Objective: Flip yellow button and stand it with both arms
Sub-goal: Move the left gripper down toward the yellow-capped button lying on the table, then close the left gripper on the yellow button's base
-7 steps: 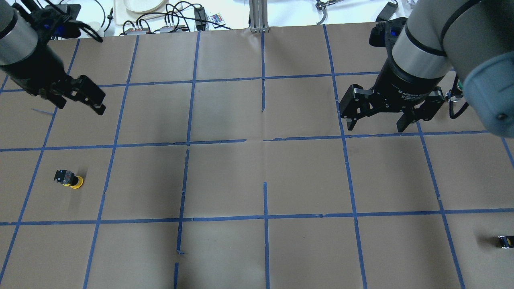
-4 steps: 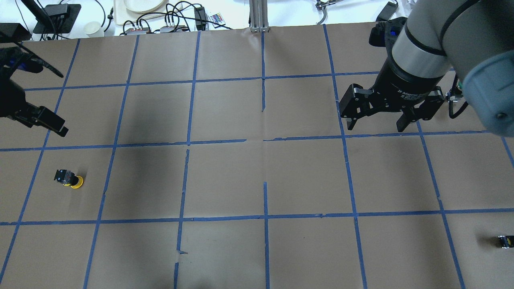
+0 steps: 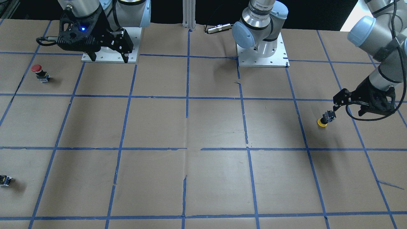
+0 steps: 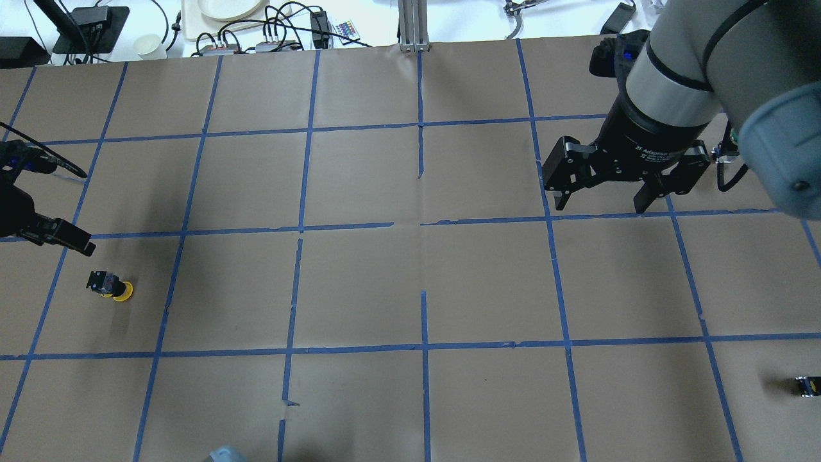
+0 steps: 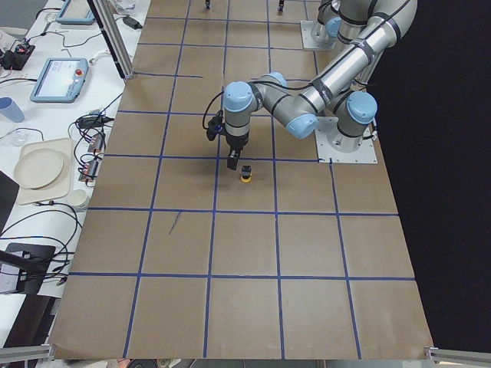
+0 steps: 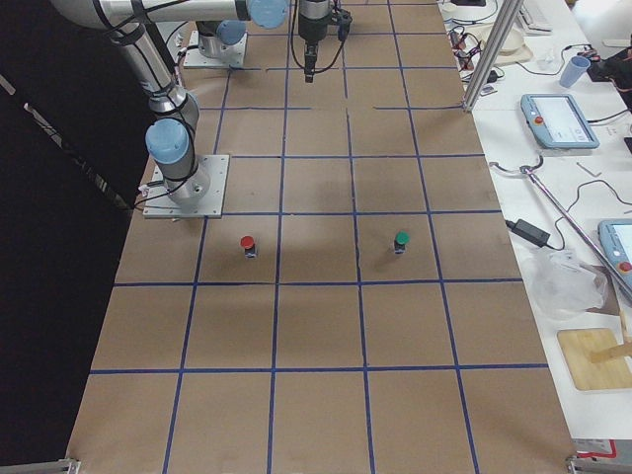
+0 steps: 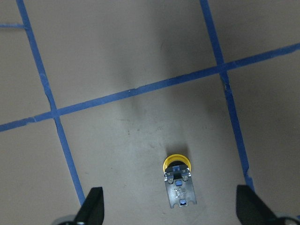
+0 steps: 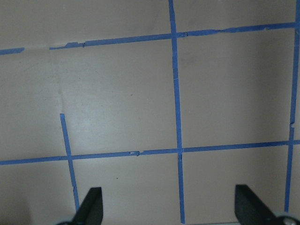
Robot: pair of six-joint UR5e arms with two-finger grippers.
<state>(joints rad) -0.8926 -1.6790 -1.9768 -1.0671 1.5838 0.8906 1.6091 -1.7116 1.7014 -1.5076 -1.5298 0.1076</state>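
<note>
The yellow button (image 4: 113, 287) rests cap down with its black and grey body up, in a left-hand square of the table. It also shows in the front view (image 3: 324, 121) and the left wrist view (image 7: 178, 180). My left gripper (image 3: 349, 107) is open and empty, hovering just above and beside the button. In the overhead view only one of its fingers (image 4: 67, 236) shows at the left edge. In the left wrist view the button lies between the two open fingertips (image 7: 93, 206). My right gripper (image 4: 603, 200) is open and empty, high over the right side of the table.
A red-capped button (image 3: 38, 72) stands near the right arm's base. A green-capped one (image 6: 401, 240) stands beside it in the right side view. The red-capped one's dark body shows at the overhead view's right edge. Cables and plates (image 4: 269, 32) lie beyond the far edge.
My left gripper has swung from the far left of the table toward the yellow button and come down close to it. The right arm and the button have not moved.
</note>
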